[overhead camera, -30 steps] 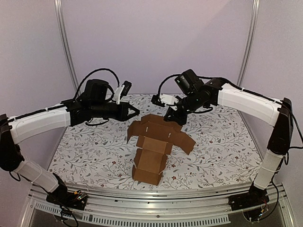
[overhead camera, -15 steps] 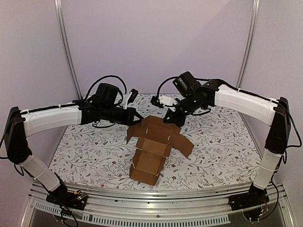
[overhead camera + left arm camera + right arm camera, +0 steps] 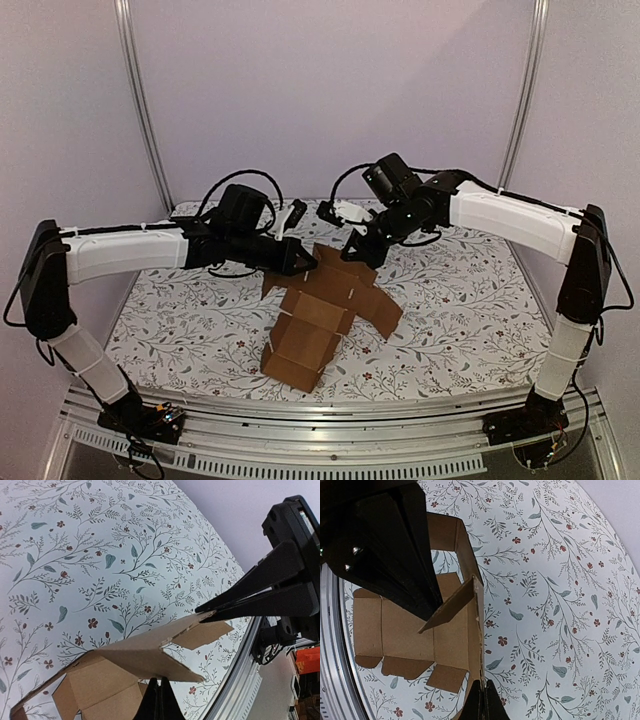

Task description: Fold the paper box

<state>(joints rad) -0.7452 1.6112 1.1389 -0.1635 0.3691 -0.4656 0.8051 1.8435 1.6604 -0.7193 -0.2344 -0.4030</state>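
**Both grippers closed at the far end of a half-folded paper box**

Your left gripper (image 3: 308, 260) reaches in from the left side of the flower-patterned surface (image 3: 170, 330). Its fingers are pressed together. In the left wrist view the closed tip meets the underside of a tilted brown flap. You cannot tell whether any card is nipped between the fingers.

The paper box (image 3: 318, 312) sits at the middle of the surface. It stretches from the centre toward the near edge, slanting a little to the near left. It is plain brown, unprinted card, only partly folded. The panels closest to the near edge are spread open and nearly flat. One flap lies out flat to the right. The far panels are lifted into a peak between the two grippers, and small pale marks show along the creases.

Your right gripper (image 3: 352, 258) comes in from the far right, also with its fingers together. Its tip touches the far side of the raised panels. The right wrist view shows a panel's thin edge running straight down to that closed tip.
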